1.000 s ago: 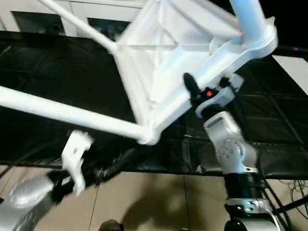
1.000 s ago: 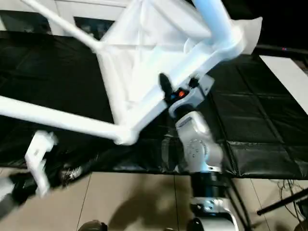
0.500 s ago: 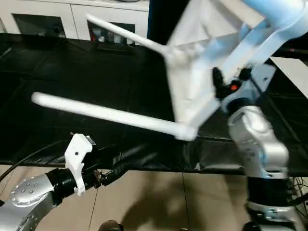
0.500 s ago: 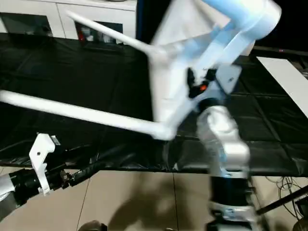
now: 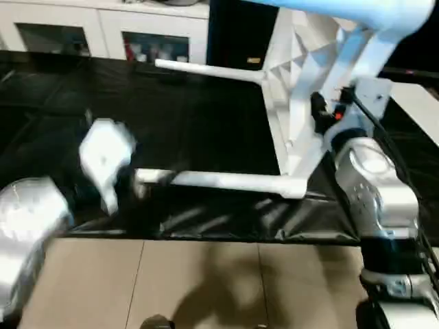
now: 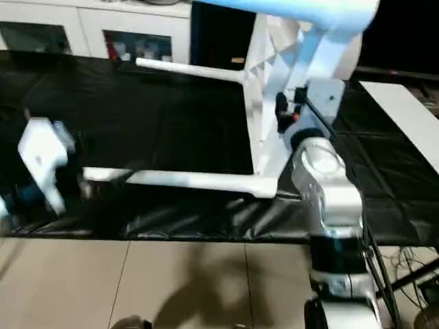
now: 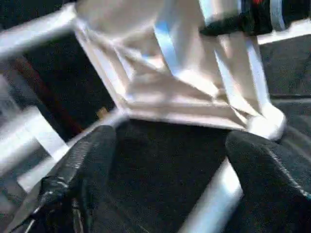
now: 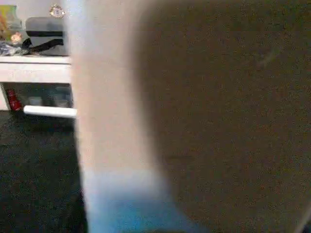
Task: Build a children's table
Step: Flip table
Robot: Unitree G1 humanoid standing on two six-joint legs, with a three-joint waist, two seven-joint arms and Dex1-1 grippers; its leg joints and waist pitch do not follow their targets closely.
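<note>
Your right gripper [image 5: 328,113] is clamped on the rim of the kids' table [image 5: 295,89]: black fingers pinch the edge of the top, a small red light glowing just beside them. The table is held up on its edge above the black cloth [image 5: 192,123], ribbed underside [image 7: 160,73] facing the robot's left. Three legs are in sight. The near leg [image 5: 226,181] runs level from the low corner socket toward the left arm. The far leg [image 5: 209,70] juts out level as well, higher and further back. A third leg [image 5: 357,10] crosses the top of the head view, close to the cam, looking pale blue.

Your left gripper [image 7: 167,194] is spread wide, nothing between the fingers [image 7: 95,160]. In the left wrist view the black fingers frame the table's underside and the low corner socket [image 7: 269,124], w/ one leg passing close by the far finger; contact can't be told. From the head cam the left arm's white wrist bracket [image 5: 104,159] sits near the free end of the near leg, too smeared to say if it touches.

Behind the cloth stands a white cabinet [image 5: 103,31] w/ glass doors. A flat white board [image 5: 420,106] lies on the cloth at the right. Beige floor tiles [image 5: 206,281] lie below the cloth's front edge.
</note>
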